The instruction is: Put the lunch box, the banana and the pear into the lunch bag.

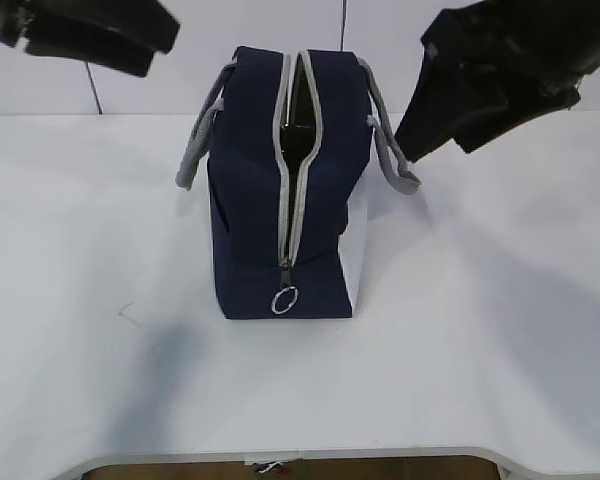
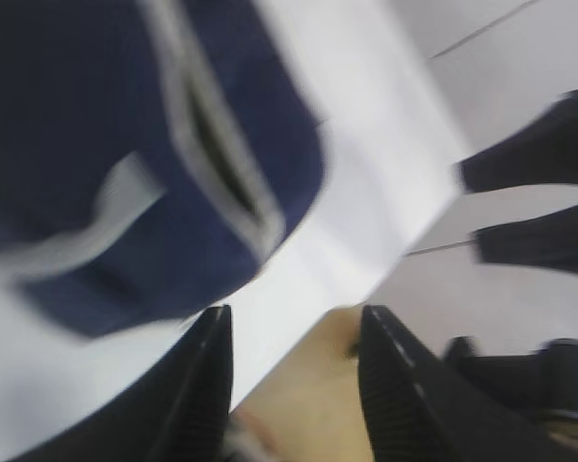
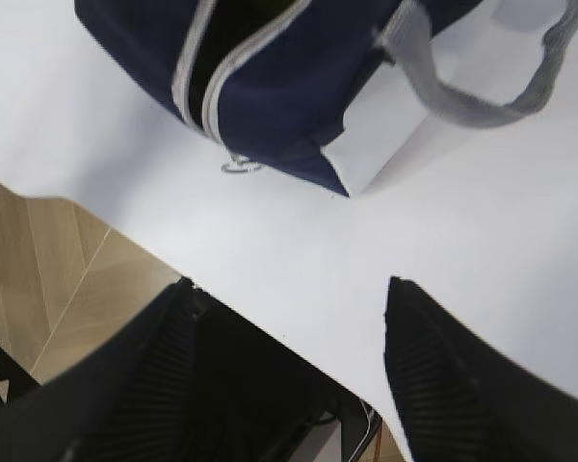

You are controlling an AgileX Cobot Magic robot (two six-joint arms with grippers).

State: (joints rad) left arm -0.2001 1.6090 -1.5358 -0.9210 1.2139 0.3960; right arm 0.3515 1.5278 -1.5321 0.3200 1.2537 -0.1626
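Standing in the middle of the white desk (image 1: 500, 340) is the boxy navy-blue fabric lunch bag (image 1: 255, 215), its grey zipper (image 1: 290, 200) open along the top and the ring pull (image 1: 285, 299) hanging low at the front. No lunch box, banana or pear shows on the desk; the dark gap is too dim to tell what is inside, so they may be packed already. The left gripper (image 2: 294, 371) hangs up high with its jaws apart and empty. The right gripper (image 3: 289, 361) is also up, jaws wide apart, holding nothing. One grey webbing handle (image 1: 395, 150) droops close to the right arm, so a low swing could snag it and tip the bag.
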